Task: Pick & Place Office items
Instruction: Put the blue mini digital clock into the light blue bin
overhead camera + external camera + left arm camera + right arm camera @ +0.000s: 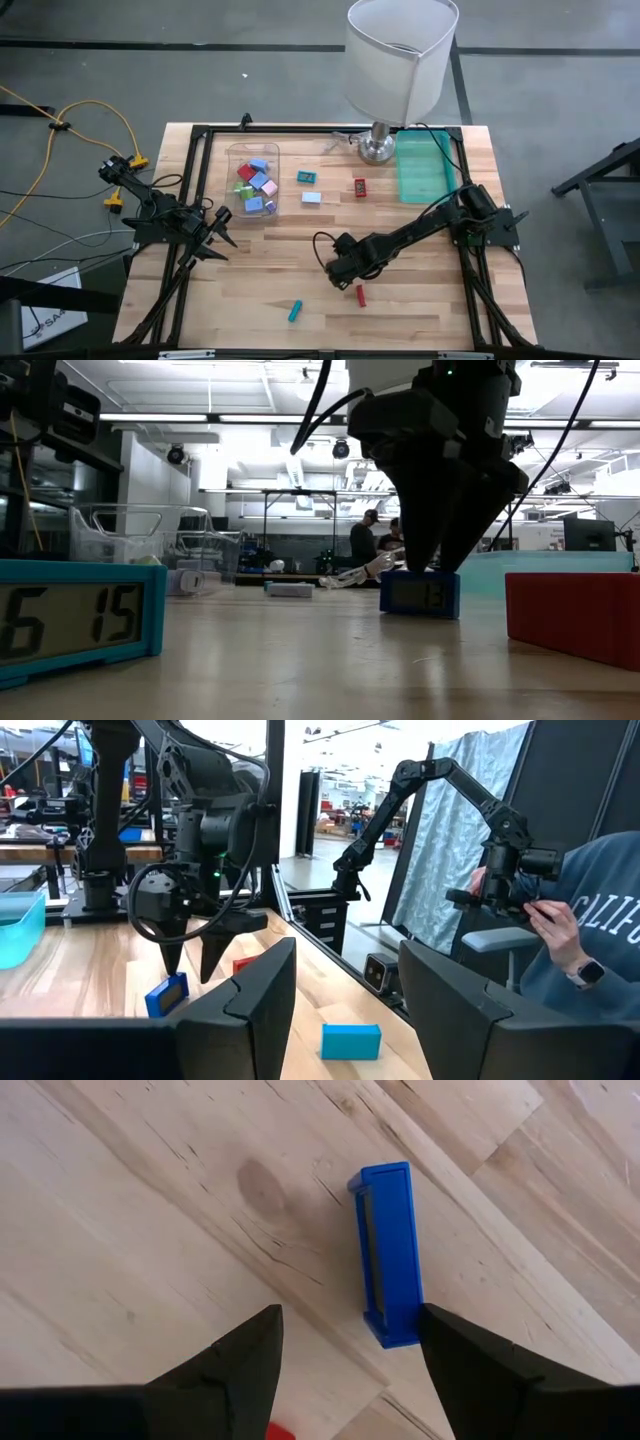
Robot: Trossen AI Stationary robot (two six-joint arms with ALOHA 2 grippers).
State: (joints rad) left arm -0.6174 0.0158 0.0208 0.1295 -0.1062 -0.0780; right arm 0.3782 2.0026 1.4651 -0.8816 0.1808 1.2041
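Jaws apart over wooden table (150, 1210)

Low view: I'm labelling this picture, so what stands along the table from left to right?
Teal clock piece → clear bin → pale block → dark blue clock piece, with the right gripper over it → red block.

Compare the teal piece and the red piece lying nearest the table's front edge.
The teal piece lies alone, clear of both arms; the red piece lies right beside the right gripper. The teal piece lies slanted; the red piece lies almost straight front to back. Both are small, elongated and rest on bare wood.
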